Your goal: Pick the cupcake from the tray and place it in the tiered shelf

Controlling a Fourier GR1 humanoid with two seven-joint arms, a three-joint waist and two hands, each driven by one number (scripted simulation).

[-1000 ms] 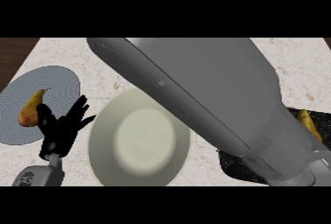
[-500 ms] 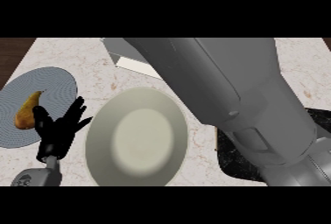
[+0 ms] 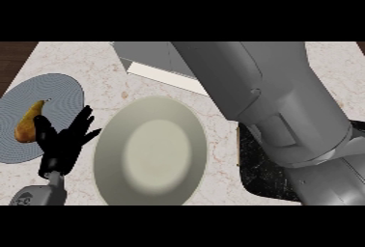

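Note:
My right forearm fills the right half of the head view, running from the lower right up to the top edge; its hand is out of sight. A grey and white shelf piece shows at the top centre, partly behind that arm. A dark speckled tray peeks out under the arm at the right. No cupcake shows. My left hand rests open at the lower left, fingers up, holding nothing.
A large cream plate lies in the middle, just right of the left hand. A blue-grey ribbed plate at the left carries a brown pear. Dark wood borders the marble counter at the upper left.
My right forearm has swung to the right, uncovering the shelf piece at the top and more of the cream plate. A yellow object at the right edge is now hidden. The left hand stays put.

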